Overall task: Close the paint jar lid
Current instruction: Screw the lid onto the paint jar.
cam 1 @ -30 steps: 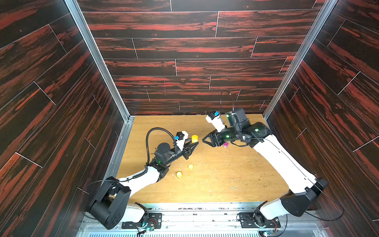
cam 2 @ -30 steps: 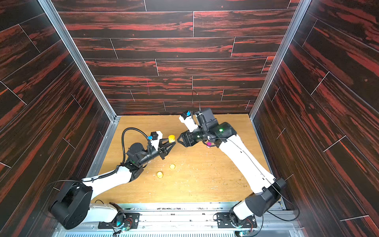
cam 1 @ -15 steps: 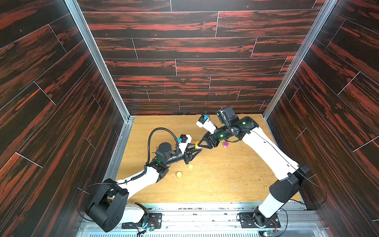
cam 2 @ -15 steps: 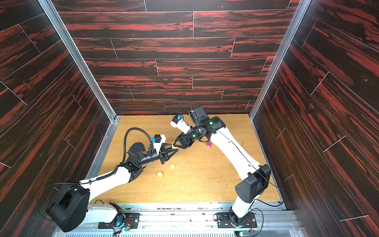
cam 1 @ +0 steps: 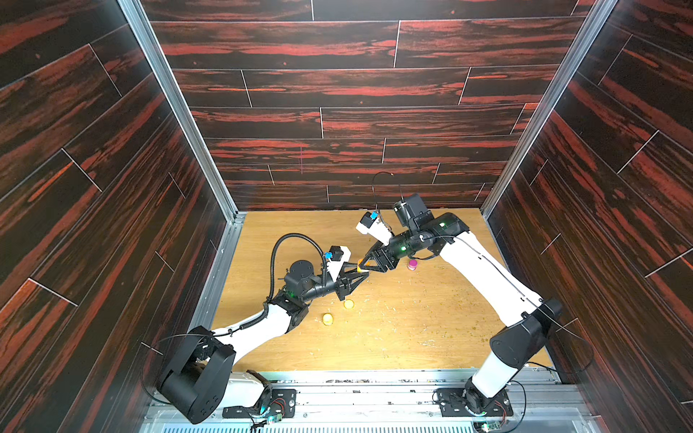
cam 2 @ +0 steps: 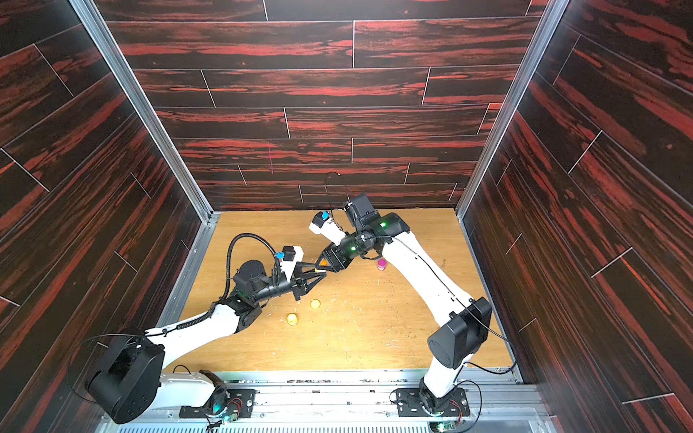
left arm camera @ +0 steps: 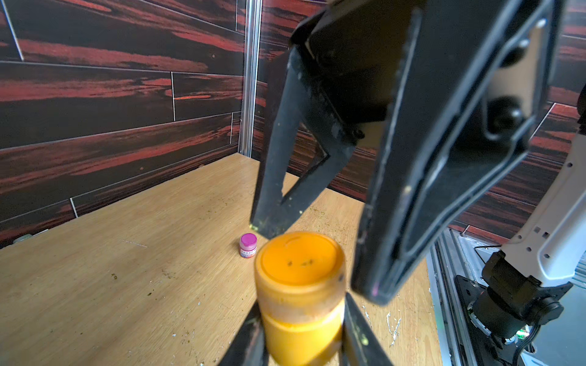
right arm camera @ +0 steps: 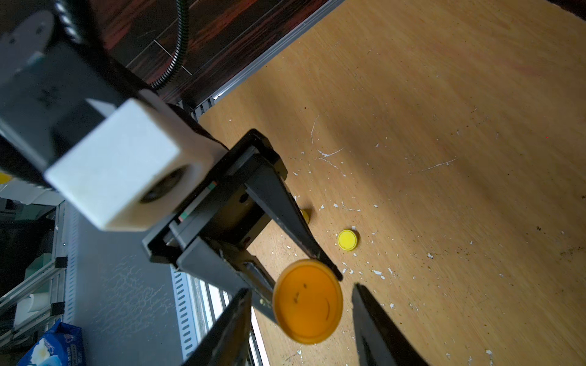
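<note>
Both arms meet over the middle of the wooden desk. The left hand is pinching the paint jar, one finger pressed on each side of its yellow-orange body, and holds it clear of the desk. The orange lid sits on top of the jar; whether it is fully tightened cannot be told.

The right hand points at the lid from the opposite side. Its fingers are spread and straddle the lid, with a visible gap on either side in the right wrist view, so nothing is gripped.

A small pink jar stands on the desk beside the right arm, apart from both hands. A yellow round piece and a second yellow piece lie on the desk near the left arm.
</note>
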Robot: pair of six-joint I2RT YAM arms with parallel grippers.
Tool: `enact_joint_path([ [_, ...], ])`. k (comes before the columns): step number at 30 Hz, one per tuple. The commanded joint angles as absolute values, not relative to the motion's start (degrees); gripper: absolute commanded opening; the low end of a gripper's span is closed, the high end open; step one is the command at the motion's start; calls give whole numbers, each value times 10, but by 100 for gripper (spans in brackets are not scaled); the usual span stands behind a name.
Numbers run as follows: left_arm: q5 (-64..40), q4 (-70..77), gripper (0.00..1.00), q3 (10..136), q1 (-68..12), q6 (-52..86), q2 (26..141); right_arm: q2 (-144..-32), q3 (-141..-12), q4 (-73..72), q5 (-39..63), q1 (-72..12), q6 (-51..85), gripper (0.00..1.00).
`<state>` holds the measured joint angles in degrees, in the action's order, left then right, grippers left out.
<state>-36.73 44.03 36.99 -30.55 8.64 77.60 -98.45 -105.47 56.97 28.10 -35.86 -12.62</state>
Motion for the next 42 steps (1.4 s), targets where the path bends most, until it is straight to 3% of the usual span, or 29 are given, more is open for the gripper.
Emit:
enact_joint_path([
  [1,-378,446,18,390,-306,87,774,-995,-1051,568,290,-364,-124,54],
  [8,-378,446,18,391,-306,88,777,-997,-1041,558,287,-364,-114,38],
  [22,-379,447,18,396,-306,88,781,-994,-1018,546,294,-366,-108,44],
  [32,-373,437,18,410,-306,75,794,-999,-1008,525,282,-369,-72,30],
  [38,-162,465,17,434,-365,-4,854,-1052,-1001,414,164,-415,143,29],
  [42,-64,569,17,442,-388,-12,916,-1078,-1021,399,98,-425,260,32],
])
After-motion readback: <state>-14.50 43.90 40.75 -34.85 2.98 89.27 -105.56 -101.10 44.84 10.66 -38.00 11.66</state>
